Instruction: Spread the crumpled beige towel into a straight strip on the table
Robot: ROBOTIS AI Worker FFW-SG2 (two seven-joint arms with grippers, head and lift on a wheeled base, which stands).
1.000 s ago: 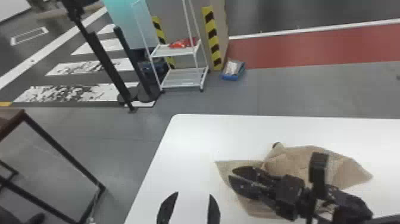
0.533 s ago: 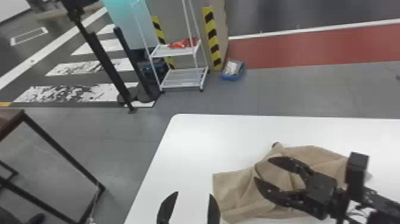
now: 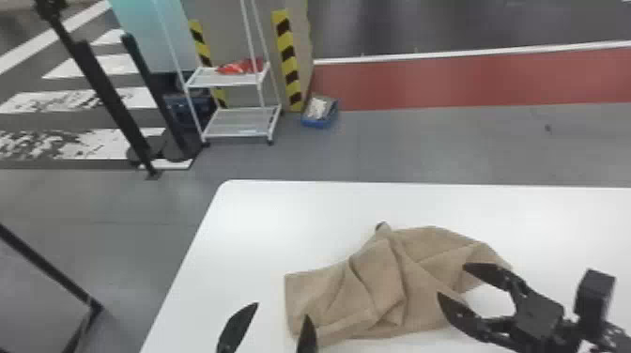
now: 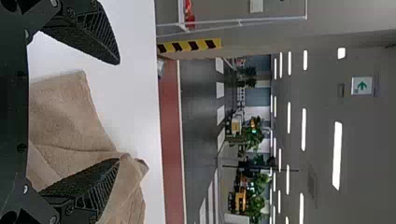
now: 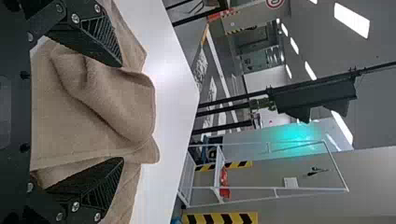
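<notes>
- While the beige towel (image 3: pixel 375 286) lies on the white table (image 3: pixel 263 220), it is not flat: it has several folds and one raised ridge near its middle.
- The towel's left end, seen from the head, makes a rather square corner, and from there the cloth goes rightward and a little farther from the robot.
- At the far side of the towel, one narrow peak is standing out, with a small dark spot (image 3: pixel 381 226) at its tip.
- The left gripper (image 3: pixel 281 310) is at the near side of the table, by the left end of the towel. Its two fingers are apart; one overlaps the towel in the view, the other is over bare white surface.
- The right gripper (image 3: pixel 451 280) is at the right part of the towel, and its fingers also are apart. In the right wrist view, between the fingers of this right gripper (image 5: pixel 123 112), folded cloth is seen, but they are not closed on it. Whether they touch it, I cannot tell.
- Beyond the table stands a white rack (image 3: pixel 202 80) with a red item (image 3: pixel 240 67) on its upper shelf, and beside it, on the floor, a blue box (image 3: pixel 319 122).
</notes>
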